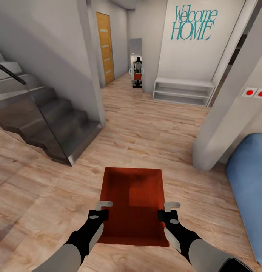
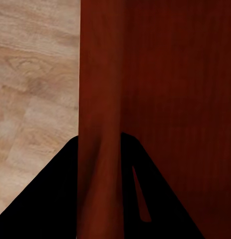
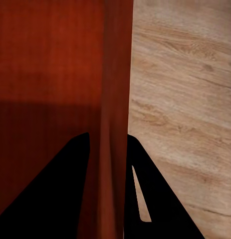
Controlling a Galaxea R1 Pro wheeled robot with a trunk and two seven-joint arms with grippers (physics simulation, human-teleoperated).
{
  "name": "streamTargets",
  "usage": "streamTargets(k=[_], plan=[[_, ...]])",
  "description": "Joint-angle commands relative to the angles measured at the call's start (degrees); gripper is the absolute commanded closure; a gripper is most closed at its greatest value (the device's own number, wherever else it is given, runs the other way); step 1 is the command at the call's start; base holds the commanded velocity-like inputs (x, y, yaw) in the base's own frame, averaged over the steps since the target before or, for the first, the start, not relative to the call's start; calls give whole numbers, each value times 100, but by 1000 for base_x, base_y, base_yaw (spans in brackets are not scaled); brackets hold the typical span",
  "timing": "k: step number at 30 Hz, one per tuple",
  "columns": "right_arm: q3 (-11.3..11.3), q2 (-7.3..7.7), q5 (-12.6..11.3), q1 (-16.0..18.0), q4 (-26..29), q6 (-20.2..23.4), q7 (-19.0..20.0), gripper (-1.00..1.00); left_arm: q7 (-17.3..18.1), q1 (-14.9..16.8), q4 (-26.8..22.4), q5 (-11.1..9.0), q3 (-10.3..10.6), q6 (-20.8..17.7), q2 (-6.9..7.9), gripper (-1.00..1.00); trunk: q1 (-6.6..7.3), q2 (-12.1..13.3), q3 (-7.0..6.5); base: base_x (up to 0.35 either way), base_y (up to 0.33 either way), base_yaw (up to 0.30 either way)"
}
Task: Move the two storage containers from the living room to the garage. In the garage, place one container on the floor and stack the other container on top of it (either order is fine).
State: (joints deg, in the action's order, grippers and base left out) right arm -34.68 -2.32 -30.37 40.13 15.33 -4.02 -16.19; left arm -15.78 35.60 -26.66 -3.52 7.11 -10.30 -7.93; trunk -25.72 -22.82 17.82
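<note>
One orange-red storage container (image 1: pixel 133 206) hangs level above the light wood-plank floor (image 1: pixel 153 132) of the living room, right in front of me. My left gripper (image 1: pixel 101 210) is shut on its left wall and my right gripper (image 1: pixel 168 211) is shut on its right wall. In the left wrist view, the left gripper (image 2: pixel 100 199) has the thin red wall (image 2: pixel 98 99) running up between its two black fingers. The right wrist view shows the right gripper (image 3: pixel 108 199) pinching the opposite wall (image 3: pixel 115 74) the same way. The tray is open-topped and looks empty.
A dark staircase (image 1: pixel 51 124) with a glass side stands at the left. On the right are a pale grey pillar (image 1: pixel 229 113) and a blue sofa (image 1: pixel 248 177). Ahead, a hallway leads past a white shelf bench (image 1: pixel 183 91), a mirror (image 1: pixel 136 62) and a wooden door (image 1: pixel 105 47).
</note>
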Motion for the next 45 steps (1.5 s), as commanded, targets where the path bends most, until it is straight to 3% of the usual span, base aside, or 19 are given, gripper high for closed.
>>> streamTargets(k=[1, 9, 45], plan=[[75, 91, 49, 13, 5, -243, -103, 100, -74, 0, 50, -131, 80, -140, 11, 100, -6, -10, 8, 322, 0, -84], [75, 91, 48, 13, 5, -239, -103, 100, -74, 0, 48, -131, 81, -139, 8, 100, -6, -10, 8, 322, 0, -173], [75, 91, 49, 13, 5, -248, -103, 100, -73, 0, 51, -131, 81, -139, 11, 100, -6, -10, 8, 322, 0, -2]])
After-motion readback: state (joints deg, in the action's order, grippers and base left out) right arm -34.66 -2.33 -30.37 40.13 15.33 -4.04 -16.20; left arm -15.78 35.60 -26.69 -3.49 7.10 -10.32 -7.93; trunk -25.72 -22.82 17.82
